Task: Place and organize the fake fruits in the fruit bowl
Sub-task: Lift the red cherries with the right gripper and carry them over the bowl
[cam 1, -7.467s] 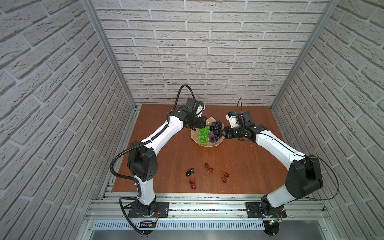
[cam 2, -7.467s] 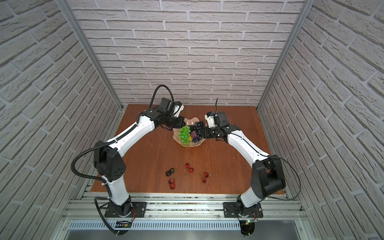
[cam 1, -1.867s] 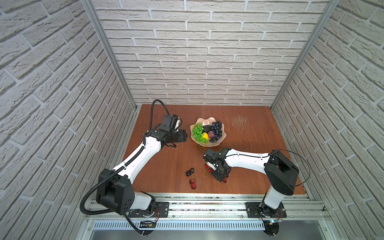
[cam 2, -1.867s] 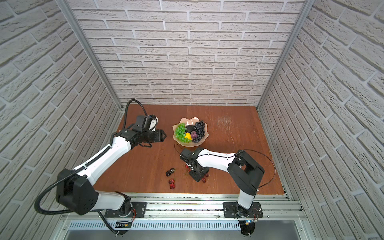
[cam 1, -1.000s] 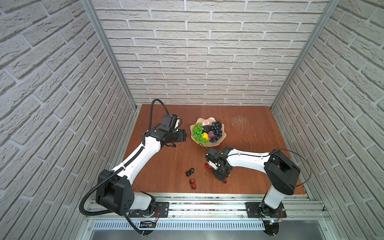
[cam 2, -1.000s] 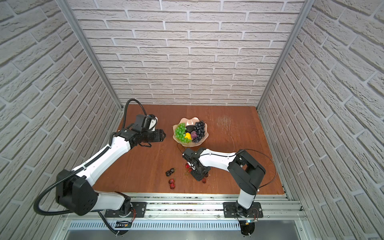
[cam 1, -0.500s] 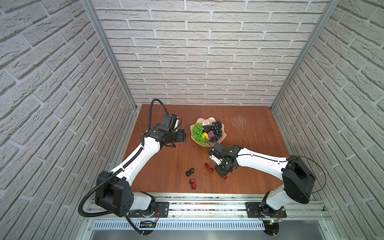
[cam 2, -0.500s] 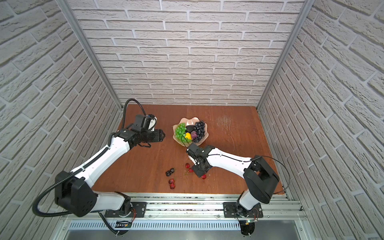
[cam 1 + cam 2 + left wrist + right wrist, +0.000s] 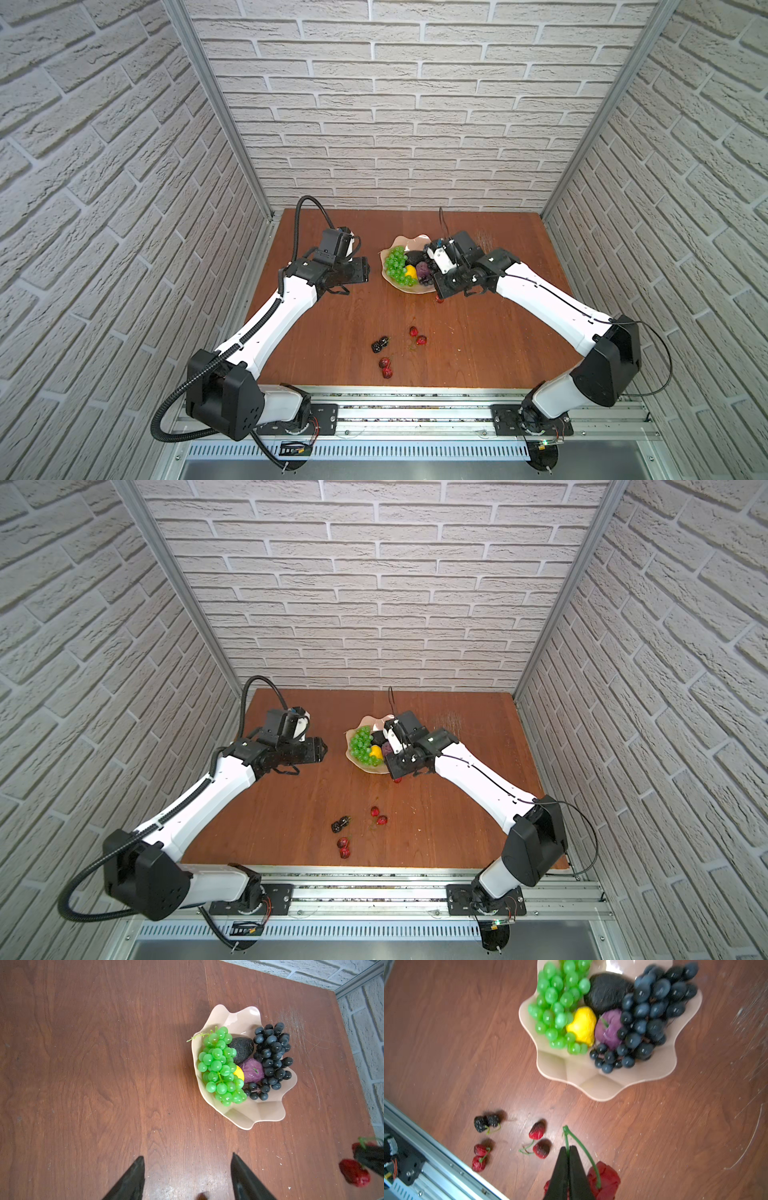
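So the right gripper (image 9: 568, 1148) is clamped fully shut on the thin green stem of a cherry pair (image 9: 604, 1180). It has nothing but the stem, and the two red cherries dangle just off the front-right side of the fruit bowl (image 9: 591, 1084). The left gripper (image 9: 187, 1156) hangs empty with its jaws spread well apart, off to the bowl's left. The bowl sits toward the back edge of the table (image 9: 498, 332), roughly mid-width. It already holds the green grape bunch (image 9: 218, 1068), dark grape bunch (image 9: 272, 1057), avocado (image 9: 242, 1049), lemon (image 9: 581, 1024) and a purple round fruit (image 9: 252, 1070). My worry is that a stem-only pinch looks sketchy, so the cherries could swing or slip out while crossing the wavy rim and land outside. The only bare spot I can see is the front slope of the bowl, so a sloppy drop might roll right back off. A low pass could also clip the rim and shove the bowl, which I'd guess slides easily on smooth wood, or knock the dark grapes sitting right at the rim. A second cherry pair (image 9: 538, 1142), a third cherry pair (image 9: 479, 1157) and a blackberry pair (image 9: 486, 1122) wait near the front edge. The table is reddish-brown wood grain with pale scuffs (image 9: 297, 1022) toward the back right. It's boxed in by white fake-brick walls (image 9: 374, 104), with a metal rail (image 9: 415, 399) along the front.
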`<state>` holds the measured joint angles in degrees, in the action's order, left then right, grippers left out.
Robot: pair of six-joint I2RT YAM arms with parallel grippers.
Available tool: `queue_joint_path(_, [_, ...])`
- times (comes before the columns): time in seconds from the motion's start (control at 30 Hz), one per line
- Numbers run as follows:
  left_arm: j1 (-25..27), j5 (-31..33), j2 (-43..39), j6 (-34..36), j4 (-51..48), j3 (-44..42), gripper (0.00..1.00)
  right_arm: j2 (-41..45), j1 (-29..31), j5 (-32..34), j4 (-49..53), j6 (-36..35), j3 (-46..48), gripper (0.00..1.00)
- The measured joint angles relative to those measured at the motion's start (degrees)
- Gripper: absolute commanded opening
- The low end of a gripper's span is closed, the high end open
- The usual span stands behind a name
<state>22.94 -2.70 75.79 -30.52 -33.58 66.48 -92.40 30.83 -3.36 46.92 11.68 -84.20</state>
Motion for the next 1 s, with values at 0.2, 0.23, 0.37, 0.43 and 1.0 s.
queue_joint_path(0.2, [0.0,0.2,-0.2,-1.5,0.1,0.0,0.66,-8.6,-0.8,-1.3,-3.8,-0.6,-3.8,0.06])
queue_joint_path(0.23, [0.0,0.2,-0.2,-1.7,0.1,0.0,0.66,-9.9,-1.0,-1.4,-4.3,-0.5,-4.0,0.06])
queue_joint_path(0.37, [0.0,0.5,-0.5,-2.4,0.0,0.0,0.66,-13.5,-1.7,-1.5,-6.1,0.2,-4.8,0.06])
queue_joint_path(0.43, [0.0,0.7,-1.1,-2.6,0.1,-0.1,0.66,-14.1,-2.1,-1.6,-7.2,0.8,-4.9,0.07])
queue_joint_path(1.0, [-0.1,1.6,-2.4,-2.8,-0.1,-0.7,0.66,-20.7,-2.8,-1.9,-11.9,1.9,-5.6,0.07])
